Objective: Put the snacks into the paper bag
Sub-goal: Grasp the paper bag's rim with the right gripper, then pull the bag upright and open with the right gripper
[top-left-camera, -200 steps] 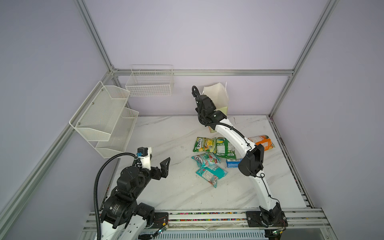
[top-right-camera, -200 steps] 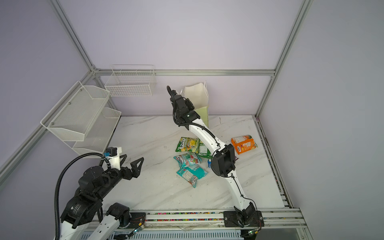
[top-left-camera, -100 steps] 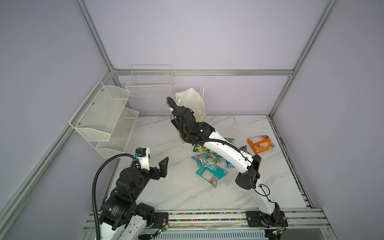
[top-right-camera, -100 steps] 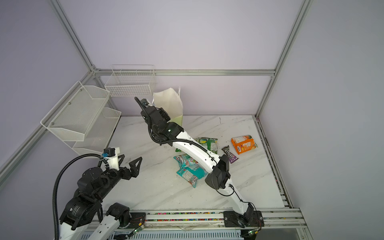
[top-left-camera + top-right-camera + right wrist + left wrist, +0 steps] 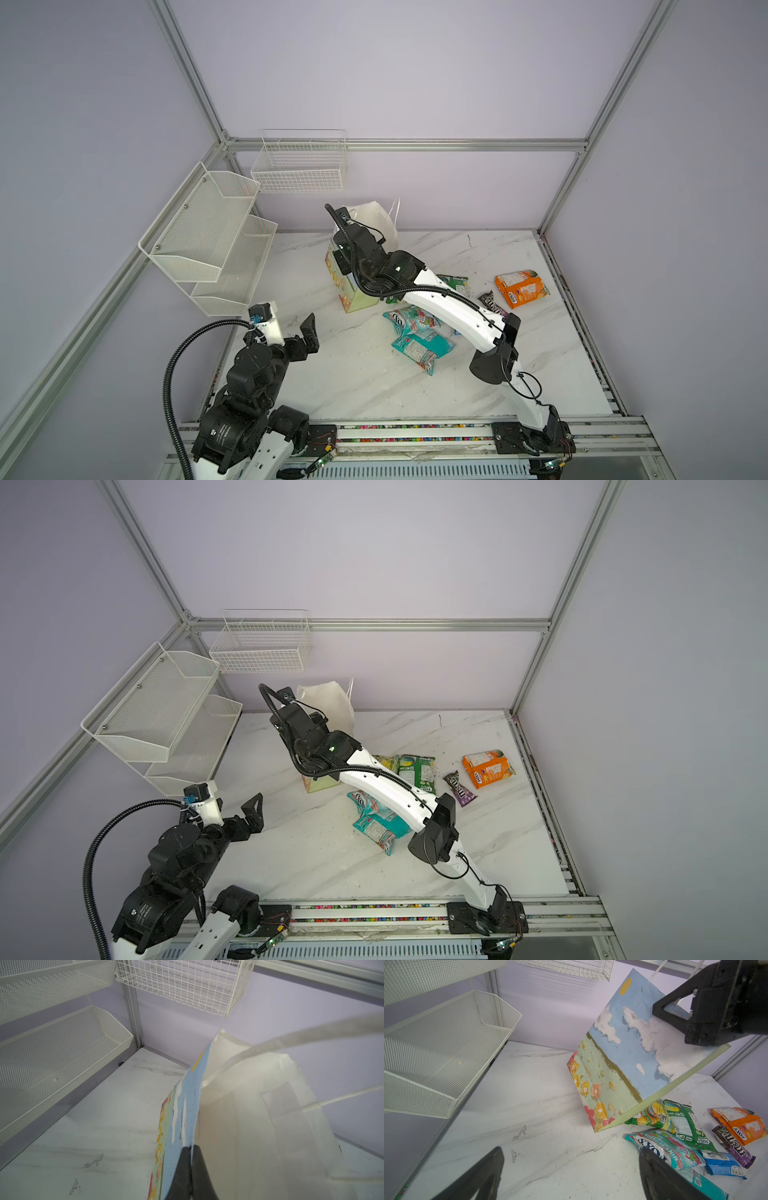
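Pinching painted paper bag point(image 5: 623, 1053) rim, right tool point(image 5: 191, 1149), crinkly snacks point(image 5: 683, 1124) beside

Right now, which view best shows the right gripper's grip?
Right wrist: the right gripper pinches the paper bag at its rim. Left wrist shows it from outside; in both top views the arm hides it.

Paper bag point(image 5: 623, 1059) is showing blue sky w/ white clouds, green field (orange + pink flowers); table point(image 5: 529, 1095) is showing grey-veined white marble.

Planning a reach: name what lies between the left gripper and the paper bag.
Only bare tabletop lies between left gripper and paper bag; the left wrist view shows it.
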